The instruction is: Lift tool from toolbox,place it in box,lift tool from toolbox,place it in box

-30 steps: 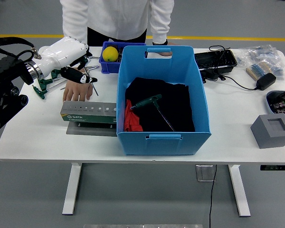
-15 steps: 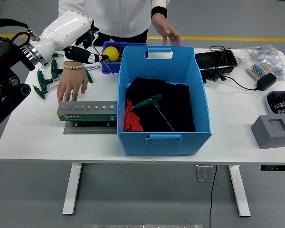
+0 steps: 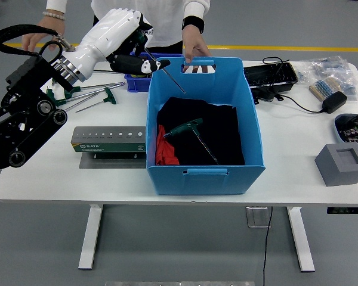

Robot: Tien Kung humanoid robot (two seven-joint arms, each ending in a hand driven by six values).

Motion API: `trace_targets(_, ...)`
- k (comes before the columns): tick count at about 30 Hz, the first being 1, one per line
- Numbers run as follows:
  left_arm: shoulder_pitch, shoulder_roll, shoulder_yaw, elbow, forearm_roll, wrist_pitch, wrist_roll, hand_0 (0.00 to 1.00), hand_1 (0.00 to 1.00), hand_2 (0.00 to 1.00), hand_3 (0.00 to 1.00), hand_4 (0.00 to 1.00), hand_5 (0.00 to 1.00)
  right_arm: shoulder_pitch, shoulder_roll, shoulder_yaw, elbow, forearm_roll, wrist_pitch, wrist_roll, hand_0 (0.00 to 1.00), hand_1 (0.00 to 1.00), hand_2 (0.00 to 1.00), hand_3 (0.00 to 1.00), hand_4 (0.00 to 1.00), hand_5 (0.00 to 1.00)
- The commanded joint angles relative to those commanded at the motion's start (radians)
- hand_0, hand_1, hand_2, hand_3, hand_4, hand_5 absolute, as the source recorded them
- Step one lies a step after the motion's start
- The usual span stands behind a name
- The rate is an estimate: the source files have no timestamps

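Note:
My left hand (image 3: 140, 59), white with black fingertips, is shut on a thin T-handle tool (image 3: 170, 78). The tool's shaft slants down over the far left corner of the large blue box (image 3: 206, 173). Inside the box a green-handled T tool (image 3: 188, 128) lies on black cloth (image 3: 218, 131) beside red cloth (image 3: 162, 152). Several more green T-handle tools (image 3: 89, 95) lie on the table to the left. The grey-green toolbox (image 3: 107, 138) sits against the box's left wall. A person's hand (image 3: 194, 50) rests on the box's far rim. The right arm is out of view.
A small blue bin (image 3: 131, 80) stands behind my hand. At the right are a black tray (image 3: 269, 75), a power adapter (image 3: 332, 101), bagged parts (image 3: 331, 68), a grey block (image 3: 341, 162) and a dark tray (image 3: 353, 126). The person's other hand (image 3: 39, 36) is at the far left.
My left hand has risen and swung right with the tool, reaching the box's corner. The person's hand left the table by the toolbox; the other hand came down onto the box rim.

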Motion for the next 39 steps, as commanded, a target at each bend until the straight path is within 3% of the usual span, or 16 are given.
trace_targets(4,-0.014,-0.029,0.061,0.058,-0.035,-0.015,0.003,0.053,0.002,0.019,0.040,0.805,0.322,0.003,-0.001,0.001,0.001,-0.003,0.000,-0.001,0.649,0.624,0.697,0.558,0.765,0.674)
trace_targets(7,-0.045,-0.042,0.162,0.123,-0.079,-0.017,-0.026,0.053,0.002,0.019,0.040,0.805,0.322,0.006,-0.003,0.005,0.002,-0.013,0.003,-0.004,0.649,0.624,0.697,0.558,0.765,0.674)
trace_targets(11,-0.061,-0.059,0.266,0.164,-0.126,-0.020,-0.047,0.069,0.002,0.040,0.075,0.801,0.327,0.007,-0.005,0.004,0.002,-0.011,0.005,-0.004,0.649,0.624,0.697,0.558,0.766,0.673)
trace_targets(14,-0.074,-0.071,0.344,0.190,-0.211,-0.051,-0.072,0.069,0.002,0.040,0.075,0.801,0.327,0.008,-0.005,0.006,0.001,-0.017,0.007,-0.006,0.649,0.624,0.697,0.558,0.766,0.673)
trace_targets(15,-0.078,-0.073,0.367,0.195,-0.234,-0.067,-0.082,0.204,0.133,0.232,0.310,0.857,0.447,0.008,-0.006,0.006,0.001,-0.018,0.008,-0.006,0.650,0.624,0.698,0.558,0.766,0.673)
trace_targets(20,-0.106,-0.101,0.467,0.238,-0.351,-0.091,-0.141,0.204,0.133,0.232,0.310,0.857,0.447,0.013,-0.008,0.003,0.000,-0.019,0.011,-0.007,0.650,0.624,0.698,0.558,0.766,0.673)
trace_targets(21,-0.113,-0.110,0.480,0.246,-0.362,-0.092,-0.148,0.296,0.272,0.375,0.445,0.883,0.490,0.014,-0.009,0.002,0.000,-0.020,0.012,-0.007,0.650,0.624,0.694,0.558,0.766,0.673)
trace_targets(26,-0.152,-0.163,0.543,0.299,-0.425,-0.100,-0.175,0.296,0.272,0.375,0.445,0.883,0.490,0.020,-0.011,-0.005,0.000,-0.017,0.013,-0.005,0.650,0.624,0.694,0.558,0.766,0.673)
trace_targets(27,-0.158,-0.174,0.550,0.311,-0.424,-0.105,-0.177,0.440,0.402,0.486,0.513,0.895,0.501,0.022,-0.012,-0.005,0.000,-0.019,0.014,-0.006,0.651,0.624,0.695,0.558,0.765,0.672)
trace_targets(31,-0.170,-0.207,0.553,0.341,-0.402,-0.112,-0.174,0.440,0.402,0.486,0.513,0.895,0.501,0.028,-0.015,-0.011,0.000,-0.015,0.015,-0.003,0.651,0.624,0.695,0.558,0.765,0.672)
trace_targets(32,-0.172,-0.212,0.551,0.343,-0.394,-0.115,-0.169,0.440,0.402,0.486,0.513,0.895,0.501,0.029,-0.016,-0.013,0.000,-0.013,0.015,-0.002,0.651,0.624,0.695,0.558,0.765,0.672)
trace_targets(33,-0.173,-0.215,0.549,0.345,-0.386,-0.118,-0.164,0.577,0.542,0.628,0.570,0.925,0.548,0.029,-0.016,-0.014,-0.001,-0.011,0.014,-0.002,0.651,0.624,0.694,0.558,0.765,0.671)
trace_targets(38,-0.173,-0.214,0.546,0.365,-0.369,-0.126,-0.144,0.577,0.542,0.628,0.570,0.925,0.548,0.028,-0.017,-0.018,-0.001,-0.005,0.013,0.001,0.651,0.624,0.694,0.558,0.765,0.671)
trace_targets(39,-0.171,-0.212,0.546,0.376,-0.369,-0.129,-0.141,0.601,0.561,0.647,0.581,0.998,0.590,0.027,-0.017,-0.019,-0.001,-0.002,0.013,0.001,0.652,0.624,0.694,0.557,0.765,0.671)
